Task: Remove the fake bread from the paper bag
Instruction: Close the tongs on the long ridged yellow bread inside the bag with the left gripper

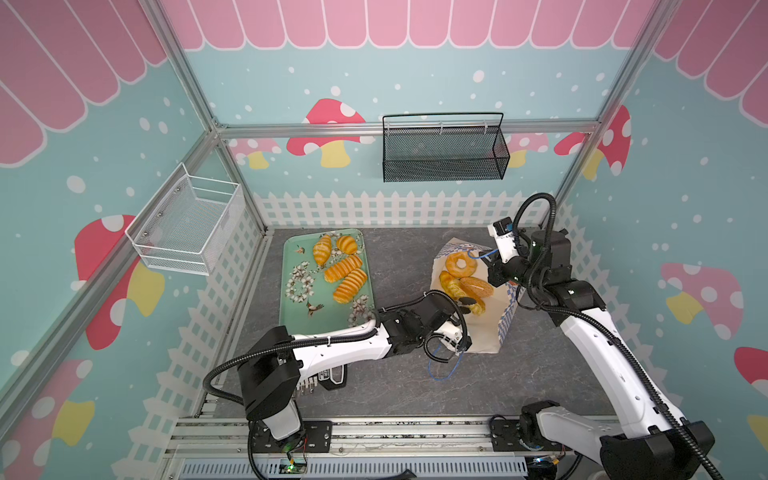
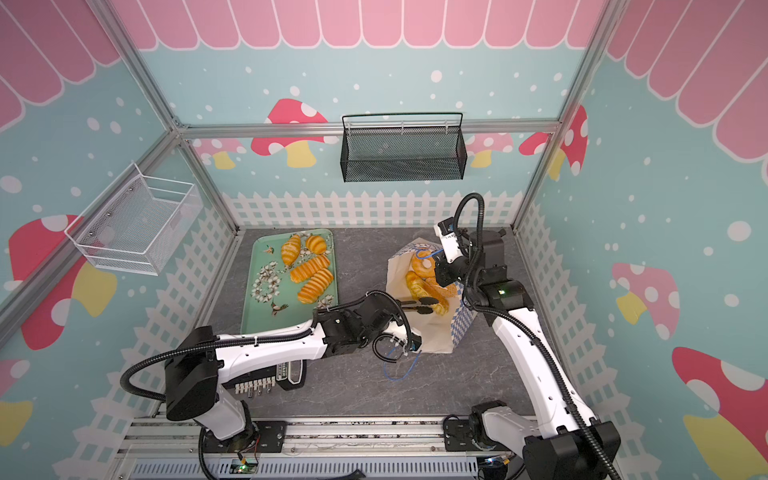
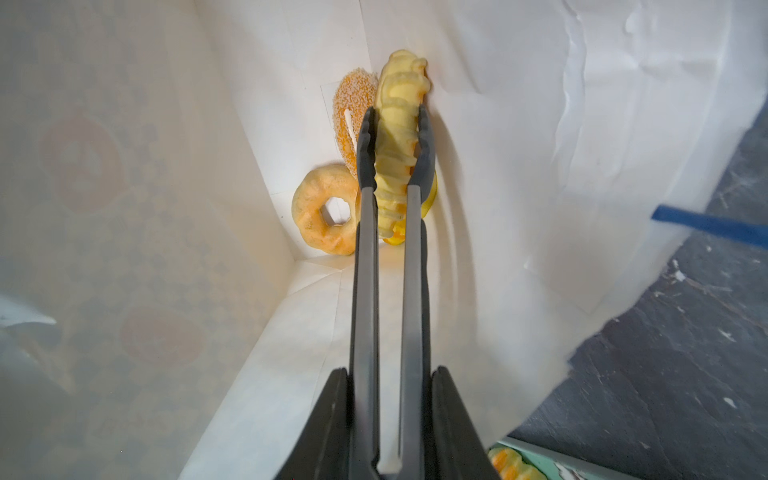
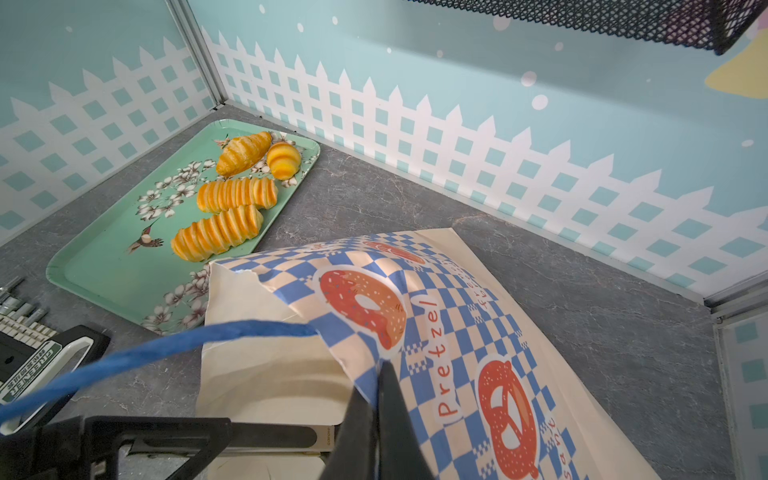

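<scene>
Left gripper [image 1: 452,307] in both top views: clenched on black tongs [image 1: 467,301], reaching right of centre into the paper bag [image 1: 484,338] and nipping a ribbed loaf [image 1: 478,308]. Right gripper [image 1: 492,261]: pinched shut on the bag's far rim, propping the mouth open over a ring doughnut [image 1: 459,264] and a sesame-speckled oval bun. Left of centre, a mint-green tray [image 1: 291,266] with four pastries [image 1: 345,270] already out.

Left wrist view: tongs closed across the loaf's middle at upper centre, close against the white inner wall; doughnut and sesame bun behind, untouched. Draw straight back along the tongs with a steady squeeze. Avoid scraping the paper or twisting, to prevent slipping on the glossy surface.

Right wrist view: fingers [image 4: 395,415] clamped on the checkered band at lower centre, blue cord sweeping left. Hold that pinch firm until clear of the mouth.
</scene>
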